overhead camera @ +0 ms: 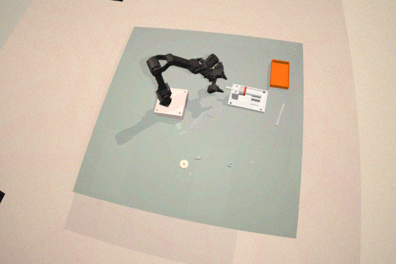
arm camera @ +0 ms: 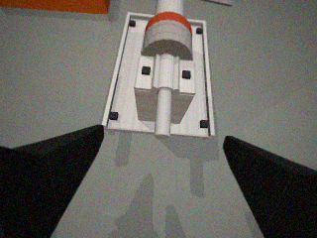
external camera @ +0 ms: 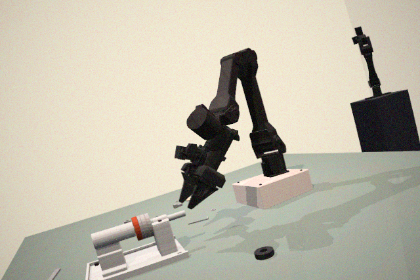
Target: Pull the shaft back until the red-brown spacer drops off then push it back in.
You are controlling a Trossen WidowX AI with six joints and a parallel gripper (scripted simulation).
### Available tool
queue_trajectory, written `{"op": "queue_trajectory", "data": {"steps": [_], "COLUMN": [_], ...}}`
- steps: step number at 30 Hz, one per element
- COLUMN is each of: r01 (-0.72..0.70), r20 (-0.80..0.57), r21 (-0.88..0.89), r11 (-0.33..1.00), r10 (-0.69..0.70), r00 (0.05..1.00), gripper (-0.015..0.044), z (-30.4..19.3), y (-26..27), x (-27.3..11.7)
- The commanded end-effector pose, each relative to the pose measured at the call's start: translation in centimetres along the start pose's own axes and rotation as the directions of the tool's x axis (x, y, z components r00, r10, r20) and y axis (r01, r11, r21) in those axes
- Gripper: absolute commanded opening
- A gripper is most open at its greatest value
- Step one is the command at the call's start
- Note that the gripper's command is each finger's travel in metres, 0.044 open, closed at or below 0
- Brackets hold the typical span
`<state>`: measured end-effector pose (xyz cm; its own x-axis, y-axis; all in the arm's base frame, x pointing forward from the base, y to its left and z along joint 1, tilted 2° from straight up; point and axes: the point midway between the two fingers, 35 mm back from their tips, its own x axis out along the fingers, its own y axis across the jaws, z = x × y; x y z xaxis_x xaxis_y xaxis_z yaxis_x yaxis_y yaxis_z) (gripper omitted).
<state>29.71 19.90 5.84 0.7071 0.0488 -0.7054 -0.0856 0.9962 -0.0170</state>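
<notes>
Over on the left, the arm's white base sits well in from the table edges, and the pincer hangs just short of the shaft tip, fingers spread wide with nothing between them. Moving right: the shaft lies horizontal through a small support block, its bare end poking out toward the pincer. The spacer, an orange-red ring (it sits against paler grey rings), is threaded on the shaft between that support and the big housing block, all on a white base plate. Further right, near the table's far right corner, the orange tray shows only its own floor. A thin pale rod lies near the right edge; small washers dot the near half.
</notes>
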Motion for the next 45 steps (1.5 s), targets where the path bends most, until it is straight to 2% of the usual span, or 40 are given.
{"op": "queue_trajectory", "data": {"steps": [1,28,45], "r01": [-0.003,-0.003,-0.003], "r20": [-0.002,0.001,0.001], "r21": [0.003,0.003,0.003], "r11": [1.000,1.000,1.000], "r10": [0.003,0.003,0.003], "r00": [1.000,1.000,1.000], "gripper": [0.0440,0.0440,0.0440], "z": [0.0,0.0,0.0], "y": [0.1,0.1,0.1], "x": [0.0,4.0,4.1]}}
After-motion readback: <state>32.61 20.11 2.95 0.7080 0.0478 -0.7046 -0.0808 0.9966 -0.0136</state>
